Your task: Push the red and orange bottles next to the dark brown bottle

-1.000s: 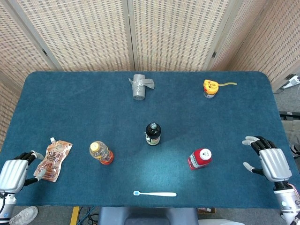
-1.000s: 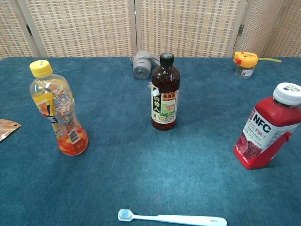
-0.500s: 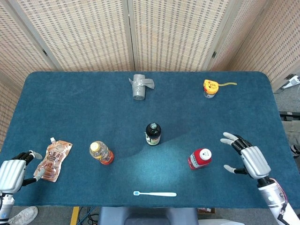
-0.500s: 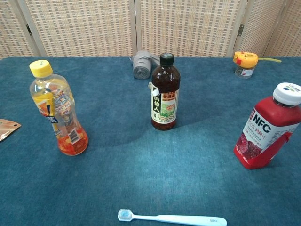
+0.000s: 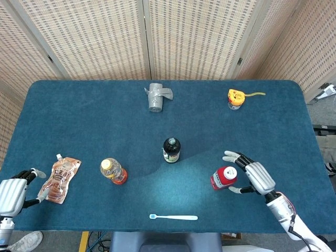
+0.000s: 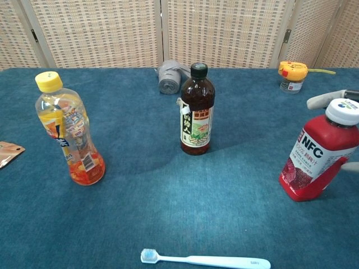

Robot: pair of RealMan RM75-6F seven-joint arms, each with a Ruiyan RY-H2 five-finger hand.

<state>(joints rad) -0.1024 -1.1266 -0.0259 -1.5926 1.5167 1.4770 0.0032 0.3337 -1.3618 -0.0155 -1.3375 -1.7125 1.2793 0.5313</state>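
Bottles: three, all upright on the blue cloth-covered bench.
Dark brown bottle: the dark brown glass bottle with a black cap stands near the middle of the bench.
Red bottle: the red plastic juice bottle with a white cap stands toward the front right of the bench, well apart from the dark brown bottle.
Orange bottle: the clear plastic bottle of orange drink with a yellow cap stands toward the front left, also well apart from the dark brown bottle.
Other things: one white toothbrush at the front edge; one printed foil pouch with a spout near the left front corner; one grey tape roll near the back edge; one small yellow-lidded jar toward the back right corner.
Hands: two.
Right hand: the right hand is just beside the red bottle on its right-edge side, fingers spread apart and holding nothing; I cannot tell whether they touch the bottle.
Left hand: the left hand sits at the left front corner beside the pouch, fingers loosely curled with nothing held.
Change: the right hand has moved in from the right edge to the red bottle; the bottles and the left hand have stayed put.
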